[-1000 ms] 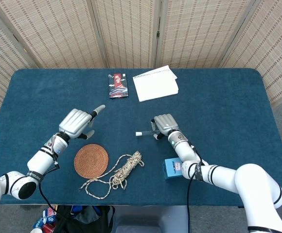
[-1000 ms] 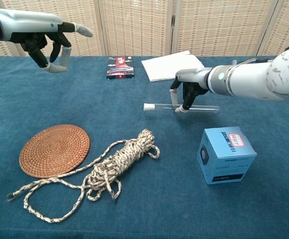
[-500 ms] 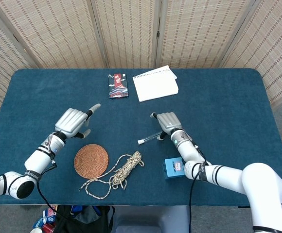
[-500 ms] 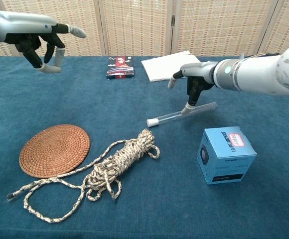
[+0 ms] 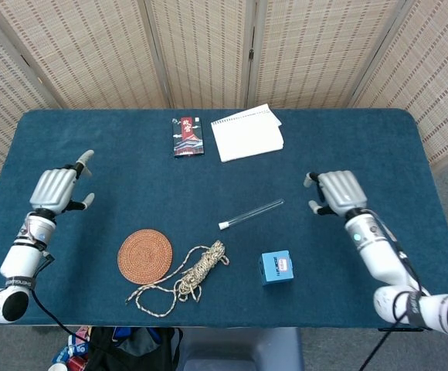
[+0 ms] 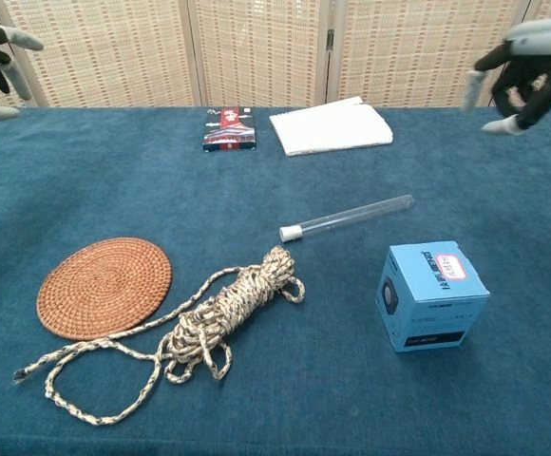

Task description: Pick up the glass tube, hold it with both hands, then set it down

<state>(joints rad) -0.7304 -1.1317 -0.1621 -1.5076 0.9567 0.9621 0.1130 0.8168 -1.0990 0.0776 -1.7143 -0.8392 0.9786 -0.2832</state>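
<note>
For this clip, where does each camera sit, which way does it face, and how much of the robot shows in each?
Head view: high above the near edge, looking down on the table; both forearms, left hand and right hand show.
Chest view: low at the near edge, facing across toward the screens; only the hands at the upper corners.
Shared: tube, rope, coaster, blue box, notebook.

A staged test room: blue-clothed table (image 5: 363, 147) before woven folding screens (image 5: 208, 46).
</note>
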